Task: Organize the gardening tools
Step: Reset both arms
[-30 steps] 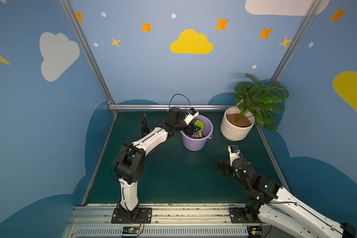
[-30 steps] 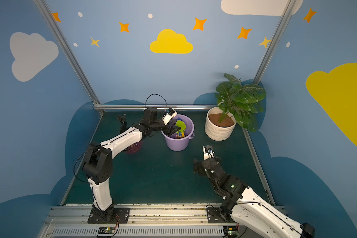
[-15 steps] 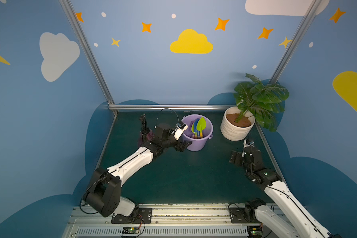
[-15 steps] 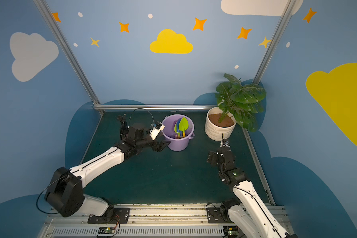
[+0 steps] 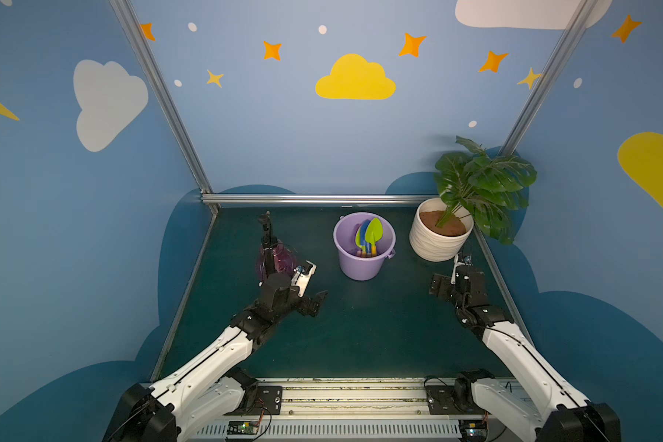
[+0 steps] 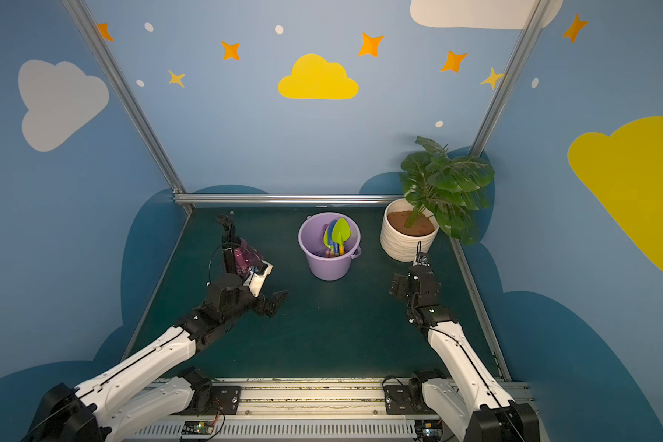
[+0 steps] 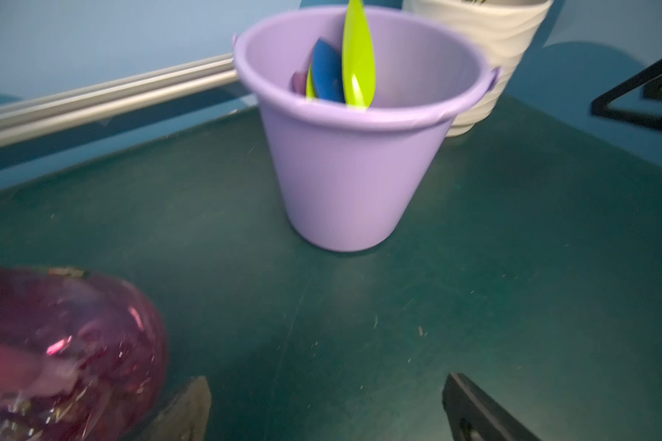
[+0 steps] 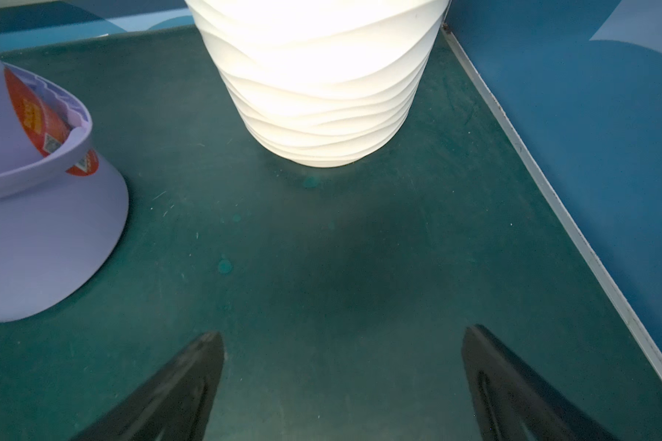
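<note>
Our left hand (image 7: 325,380) has withdrawn from the bucket (image 5: 362,266), jaws apart, empty; right hand (image 8: 343,332) likewise. Gardening tools (image 5: 374,229) stowed. We judge the spray bottle (image 5: 280,260) next, needing a wide grip.

Counting: 2 lime-green plastic trowels (image 7: 356,57), 1 blue spade (image 7: 327,76), 1 purple scoop (image 7: 299,82), 1 pink translucent spray btl (image 7: 66,343), 1 lilac plastic bucket (image 7: 352,172), 1 white ribbed pot (image 8: 314,76).

We see a robot lab's test booth dressed as a playroom: blue wall panels (image 5: 284,145) painted with clouds (image 5: 355,78) and stars (image 5: 412,44), aluminium frame posts (image 5: 165,103), a dark green mat (image 5: 360,344), and white robot arms (image 5: 215,356) bolted to a front rail (image 5: 353,394).
</note>
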Robot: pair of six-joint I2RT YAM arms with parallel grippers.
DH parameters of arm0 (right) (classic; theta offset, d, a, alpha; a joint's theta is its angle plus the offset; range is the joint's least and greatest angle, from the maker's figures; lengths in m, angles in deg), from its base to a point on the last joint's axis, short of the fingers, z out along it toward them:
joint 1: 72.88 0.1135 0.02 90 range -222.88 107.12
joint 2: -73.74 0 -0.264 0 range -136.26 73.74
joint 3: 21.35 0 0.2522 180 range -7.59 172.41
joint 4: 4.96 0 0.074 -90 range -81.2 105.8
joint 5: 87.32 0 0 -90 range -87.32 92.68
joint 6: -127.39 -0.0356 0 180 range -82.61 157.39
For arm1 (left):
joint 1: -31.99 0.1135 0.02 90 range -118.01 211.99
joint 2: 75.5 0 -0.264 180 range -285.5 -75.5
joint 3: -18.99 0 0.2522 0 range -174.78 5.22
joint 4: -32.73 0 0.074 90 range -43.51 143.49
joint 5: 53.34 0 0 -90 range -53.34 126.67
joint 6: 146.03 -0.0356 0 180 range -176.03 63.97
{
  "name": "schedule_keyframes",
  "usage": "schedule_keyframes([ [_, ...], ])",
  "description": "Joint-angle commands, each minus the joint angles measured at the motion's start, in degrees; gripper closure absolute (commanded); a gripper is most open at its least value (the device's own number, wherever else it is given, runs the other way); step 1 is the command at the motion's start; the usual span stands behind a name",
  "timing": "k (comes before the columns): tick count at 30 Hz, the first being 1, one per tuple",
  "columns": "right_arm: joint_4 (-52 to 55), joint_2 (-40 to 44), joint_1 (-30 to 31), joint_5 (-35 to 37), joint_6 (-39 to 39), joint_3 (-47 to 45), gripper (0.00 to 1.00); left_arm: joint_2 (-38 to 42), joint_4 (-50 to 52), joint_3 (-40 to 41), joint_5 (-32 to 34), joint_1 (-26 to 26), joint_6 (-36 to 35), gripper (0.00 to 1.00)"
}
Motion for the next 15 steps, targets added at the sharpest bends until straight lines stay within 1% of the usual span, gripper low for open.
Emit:
schedule_keyframes([
  [1,-6.9,-2.9,-1.4,0.5,1.8,-0.7,0.02,2.7,1.4,2.2,7.9,1.6,2.5,0.00],
  [4,-10.2,-7.2,-3.2,0.0,2.9,-0.6,0.02,6.6,1.2,4.2,11.0,3.6,3.1,0.00],
  [8,-13.3,-12.8,-5.5,-1.0,4.6,0.6,0.02,10.5,0.7,6.1,9.7,5.1,3.2,0.00],
  [9,-13.9,-13.9,-5.9,-1.3,5.2,0.9,0.02,10.9,0.7,6.3,9.8,5.3,1.9,0.00],
  [12,-16.9,-17.4,-6.7,-1.9,7.0,1.7,0.02,10.7,1.2,5.9,14.1,5.4,-0.3,0.00],
  [15,-19.4,-21.1,-7.2,-1.9,8.8,2.7,0.02,8.9,-3.8,6.7,14.4,7.0,-3.3,0.00],
])
